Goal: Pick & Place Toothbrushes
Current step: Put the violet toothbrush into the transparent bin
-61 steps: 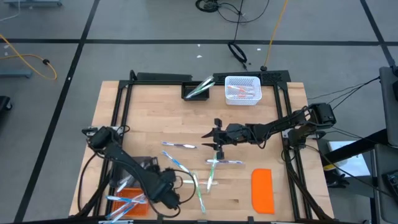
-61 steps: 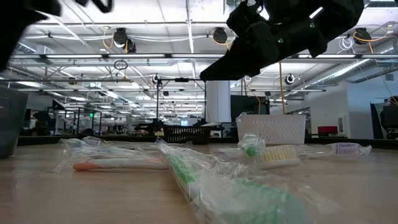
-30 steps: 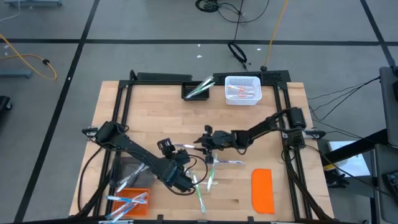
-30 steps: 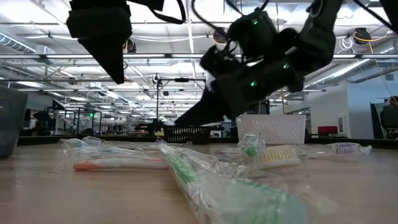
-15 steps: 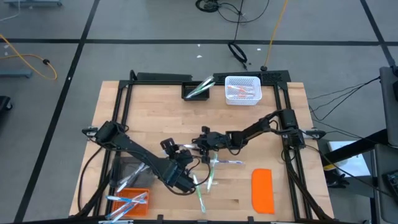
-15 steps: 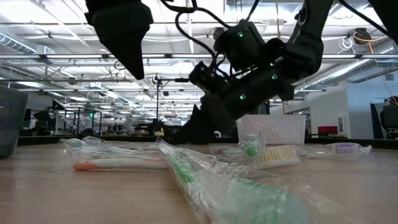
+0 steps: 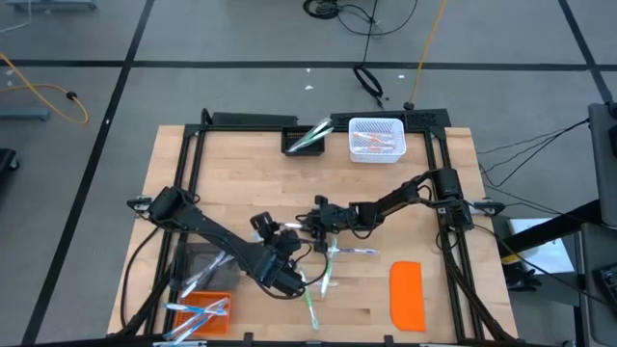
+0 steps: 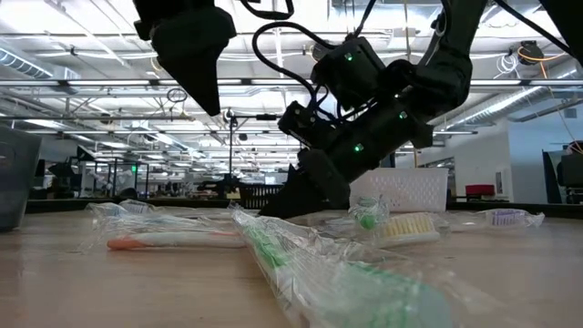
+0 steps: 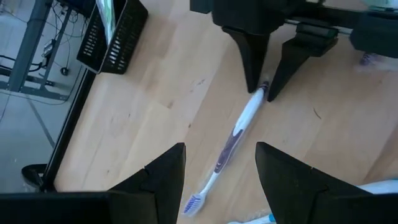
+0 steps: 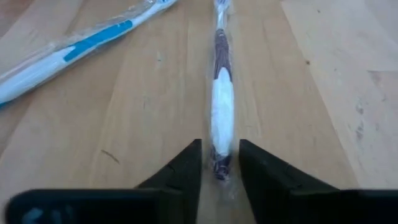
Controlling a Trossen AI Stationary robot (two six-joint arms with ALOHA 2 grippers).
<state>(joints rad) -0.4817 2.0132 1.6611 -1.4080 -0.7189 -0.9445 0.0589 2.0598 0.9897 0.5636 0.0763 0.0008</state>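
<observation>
A purple-and-white wrapped toothbrush (image 9: 239, 130) lies flat on the wooden table, also in the right wrist view (image 10: 221, 106). My right gripper (image 10: 219, 144) is low over the table (image 7: 310, 226), open, with a finger on each side of the brush's handle end (image 9: 262, 88) and narrow gaps to it. My left gripper (image 9: 221, 146) hovers open above the same brush's bristle half (image 7: 262, 228), well clear of the table (image 8: 196, 77). A blue-and-white toothbrush (image 10: 74, 50) lies beside it. More wrapped toothbrushes (image 7: 328, 270) lie near the table's middle.
A white basket (image 7: 374, 140) and a black basket (image 7: 307, 140) at the far edge hold toothbrushes. An orange bin (image 7: 202, 313) at the near left corner holds more. A flat orange lid (image 7: 407, 294) lies near right. Wrapped brushes (image 8: 301, 264) crowd the near middle.
My right gripper has moved a little toward the table's left and come down, tipping its fingers onto the table around the purple toothbrush's handle end. My left gripper has moved well toward the far side and the right gripper, staying high and open. The toothbrushes have not moved.
</observation>
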